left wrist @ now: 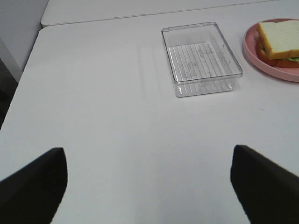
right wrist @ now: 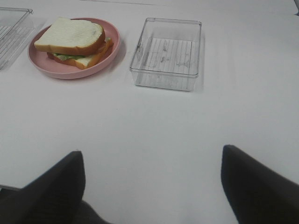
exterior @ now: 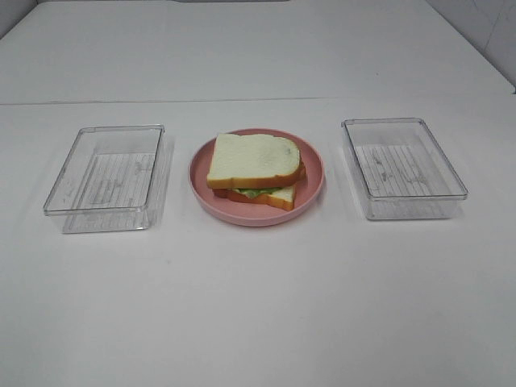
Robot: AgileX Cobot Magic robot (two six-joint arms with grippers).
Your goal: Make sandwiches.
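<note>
Exterior high: sandwich [exterior: 256,169] sits within plate [exterior: 314,193] rim.

pink plate [exterior: 310,192], white bread [exterior: 254,157], green lettuce [exterior: 256,193]

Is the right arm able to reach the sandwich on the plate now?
Probably yes. The right gripper is open, and only bare table lies between it and the sandwich on the pink plate.
</note>
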